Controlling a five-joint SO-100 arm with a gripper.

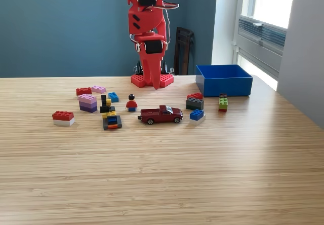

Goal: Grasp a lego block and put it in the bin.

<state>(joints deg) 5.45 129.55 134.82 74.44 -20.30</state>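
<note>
Setting: wood-grain tabletop (162, 184), teal wall.
Bin (224, 79): back right in exterior view.
Lego block (197, 114): blue, just front-left of bin; light, rigid, slick; pinch flat sides.
Fingers (156, 83): folded down, open.

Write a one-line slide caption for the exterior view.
Red arm folded upright at the table's far edge, blue bin beside it, lego bricks, a minifigure and a toy truck scattered in front.

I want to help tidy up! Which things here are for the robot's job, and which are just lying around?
For the job:
- the blue bin
- lego blocks, like the blue brick, the red-and-white brick and the purple stack
- the robot's hand, folded down at its base

Just lying about:
- the red toy car
- the little toy figure
</note>
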